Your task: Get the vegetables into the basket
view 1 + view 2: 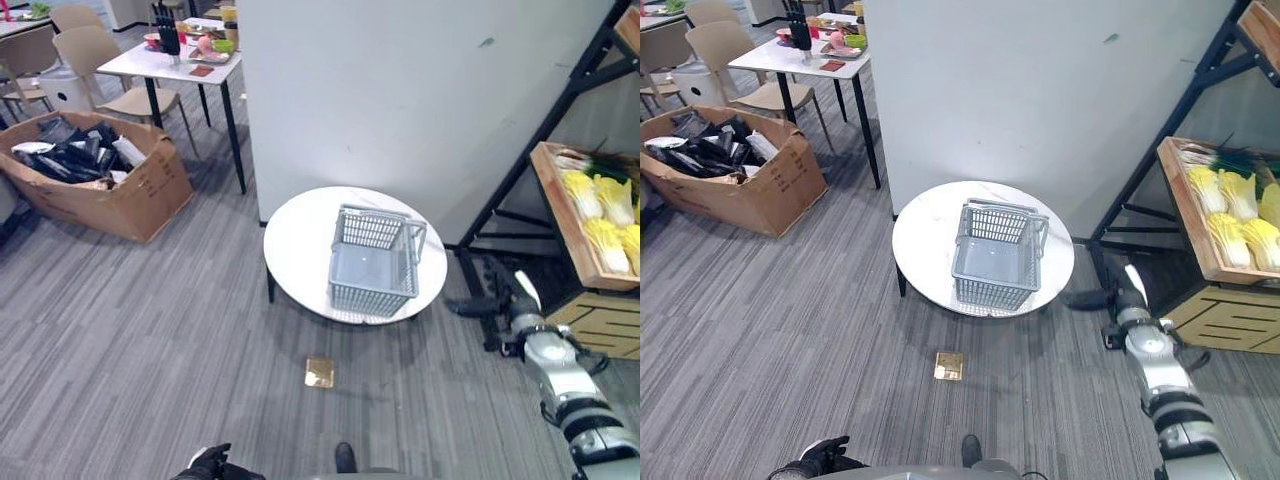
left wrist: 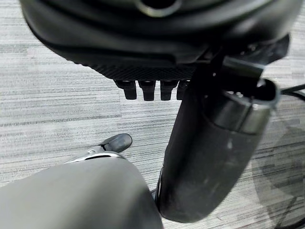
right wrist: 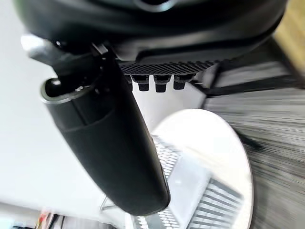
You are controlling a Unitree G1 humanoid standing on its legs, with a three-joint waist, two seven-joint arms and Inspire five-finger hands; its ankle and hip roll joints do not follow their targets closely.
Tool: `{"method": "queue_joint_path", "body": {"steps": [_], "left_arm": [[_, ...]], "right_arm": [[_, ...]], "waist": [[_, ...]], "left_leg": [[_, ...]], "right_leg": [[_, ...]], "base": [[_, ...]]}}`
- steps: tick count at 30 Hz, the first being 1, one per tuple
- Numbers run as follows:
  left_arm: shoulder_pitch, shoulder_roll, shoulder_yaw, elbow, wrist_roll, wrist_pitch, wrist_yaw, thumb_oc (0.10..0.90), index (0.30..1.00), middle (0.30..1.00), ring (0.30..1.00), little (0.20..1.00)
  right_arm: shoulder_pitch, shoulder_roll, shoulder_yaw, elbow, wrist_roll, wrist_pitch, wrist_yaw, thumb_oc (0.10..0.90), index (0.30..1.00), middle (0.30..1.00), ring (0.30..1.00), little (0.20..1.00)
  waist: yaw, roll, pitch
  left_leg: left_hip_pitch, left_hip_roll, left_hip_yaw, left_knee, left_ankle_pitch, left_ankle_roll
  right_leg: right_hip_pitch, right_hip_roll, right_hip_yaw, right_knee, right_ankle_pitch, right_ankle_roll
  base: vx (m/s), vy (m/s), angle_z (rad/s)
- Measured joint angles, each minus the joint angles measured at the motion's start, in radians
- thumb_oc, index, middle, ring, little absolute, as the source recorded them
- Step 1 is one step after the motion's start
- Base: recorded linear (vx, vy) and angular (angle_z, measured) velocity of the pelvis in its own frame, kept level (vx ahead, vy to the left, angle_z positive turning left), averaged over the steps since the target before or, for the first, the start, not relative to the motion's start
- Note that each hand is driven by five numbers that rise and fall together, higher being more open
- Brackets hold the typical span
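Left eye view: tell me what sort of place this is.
Probably an indoor test room set up as a mock grocery corner. A wooden shelf holds cabbages, a basket sits on a round table, and a cardboard box of clutter, chairs and a dining table stand behind.

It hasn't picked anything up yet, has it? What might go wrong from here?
The grey basket sits toward the round white table's near edge, so a clumsy drop could nudge it off. The yellow-green cabbages lie in a wooden crate beneath a black shelf frame, which the open right hand might bump when reaching in.
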Motion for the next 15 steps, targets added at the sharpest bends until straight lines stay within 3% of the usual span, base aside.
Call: {"method": "queue_joint_path", "body": {"steps": [2,9,11,13,15], "left_arm": [[0.003,0.004,0.005,0.002,0.000,-0.001,0.001,0.900,1.000,1.000,1.000,1.000],[-0.035,0.016,-0.010,-0.013,-0.013,-0.012,0.004,0.900,1.000,1.000,1.000,1.000],[-0.054,0.015,-0.011,-0.018,-0.030,-0.012,0.003,0.900,1.000,1.000,1.000,1.000],[-0.058,0.017,-0.009,-0.024,-0.071,-0.021,0.003,0.900,1.000,1.000,1.000,1.000],[-0.085,0.016,-0.009,-0.023,-0.082,-0.032,0.003,0.900,1.000,1.000,1.000,1.000]], "right_arm": [[-0.043,0.008,0.000,-0.008,-0.037,-0.047,-0.012,0.900,1.000,1.000,1.000,1.000],[-0.327,-0.061,0.256,0.032,-0.096,-0.032,-0.014,0.900,1.000,1.000,1.000,1.000],[-0.411,-0.085,0.271,0.056,-0.113,-0.031,-0.006,0.900,1.000,1.000,1.000,1.000],[-0.530,-0.093,0.294,0.109,-0.115,-0.029,-0.008,0.900,1.000,1.000,1.000,1.000],[-0.765,-0.094,0.411,0.261,-0.114,-0.034,-0.009,0.900,1.000,1.000,1.000,1.000]], "waist": [[0.009,-0.011,-0.003],[0.041,-0.027,0.044],[0.046,-0.027,0.063],[0.074,-0.027,0.086],[0.082,-0.020,0.132]], "left_leg": [[-0.002,0.004,-0.009,0.000,0.002,-0.001],[-0.088,0.003,-0.051,0.006,0.028,-0.008],[-0.122,0.001,-0.070,0.006,0.043,-0.010],[-0.146,0.010,-0.091,0.006,0.050,-0.016],[-0.172,0.010,-0.105,0.006,0.055,-0.021]], "right_leg": [[0.003,0.003,-0.007,0.000,0.006,-0.008],[-0.061,-0.006,-0.051,0.000,0.013,-0.007],[-0.093,-0.008,-0.066,0.001,0.023,-0.012],[-0.104,-0.003,-0.086,0.001,0.023,-0.013],[-0.123,-0.004,-0.096,0.000,0.015,-0.004]], "base": [[-0.03,-0.023,0.11],[-0.10,-0.036,0.19],[-0.03,-0.017,0.32],[-0.04,-0.025,0.27],[-0.05,-0.026,0.20]]}}
